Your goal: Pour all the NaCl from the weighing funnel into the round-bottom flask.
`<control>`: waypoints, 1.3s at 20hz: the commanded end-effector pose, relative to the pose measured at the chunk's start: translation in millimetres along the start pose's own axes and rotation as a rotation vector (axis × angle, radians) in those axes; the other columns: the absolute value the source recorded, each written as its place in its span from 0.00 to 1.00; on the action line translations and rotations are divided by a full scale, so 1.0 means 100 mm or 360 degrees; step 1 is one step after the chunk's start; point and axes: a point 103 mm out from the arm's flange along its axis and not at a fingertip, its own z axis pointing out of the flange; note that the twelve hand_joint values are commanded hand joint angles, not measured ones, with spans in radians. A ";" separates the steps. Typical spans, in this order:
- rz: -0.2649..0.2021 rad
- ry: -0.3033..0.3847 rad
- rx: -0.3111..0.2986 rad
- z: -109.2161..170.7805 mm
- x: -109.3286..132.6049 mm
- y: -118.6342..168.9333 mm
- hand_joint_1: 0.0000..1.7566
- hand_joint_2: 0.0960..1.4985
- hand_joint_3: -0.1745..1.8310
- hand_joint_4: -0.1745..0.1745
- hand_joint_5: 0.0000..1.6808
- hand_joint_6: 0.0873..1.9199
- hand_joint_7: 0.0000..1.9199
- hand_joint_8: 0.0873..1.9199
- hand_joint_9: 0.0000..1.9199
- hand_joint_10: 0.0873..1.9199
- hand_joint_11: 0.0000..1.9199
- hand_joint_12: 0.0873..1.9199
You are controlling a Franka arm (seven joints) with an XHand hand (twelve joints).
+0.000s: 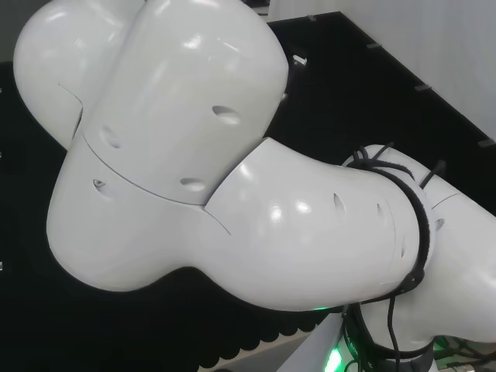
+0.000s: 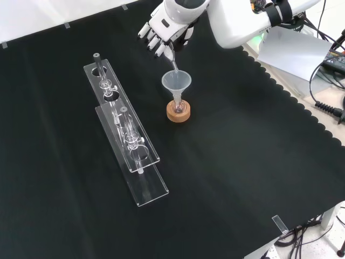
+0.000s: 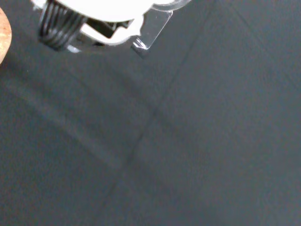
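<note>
In the front view the hand point(image 2: 168, 28) hangs above a clear funnel point(image 2: 176, 82) near the cloth's far edge. Its fingers are curled round a small clear weighing funnel point(image 2: 173, 60), tipped so that its thin spout points down into the funnel's mouth. The funnel stands in the neck of a small round-bottom flask point(image 2: 178, 103) resting on a cork ring point(image 2: 178, 111). What lies in the weighing funnel I cannot make out. In the wrist view a white part of the hand point(image 3: 110, 16) and an edge of the cork ring point(image 3: 3, 35) appear over black cloth.
Two long clear racks point(image 2: 126, 137) with small glass pieces lie left of the flask in the front view. The scalloped cloth edge point(image 2: 291, 89) runs along the right, with cables and paper beyond. The arm's white links point(image 1: 201, 155) take up the head view.
</note>
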 end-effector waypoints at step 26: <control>-0.0016 -0.0252 0.0065 -0.18 0.10 0.02 0.63 0.40 0.45 1.00 0.71 0.41 0.43 0.31 0.57 0.15 0.37 0.57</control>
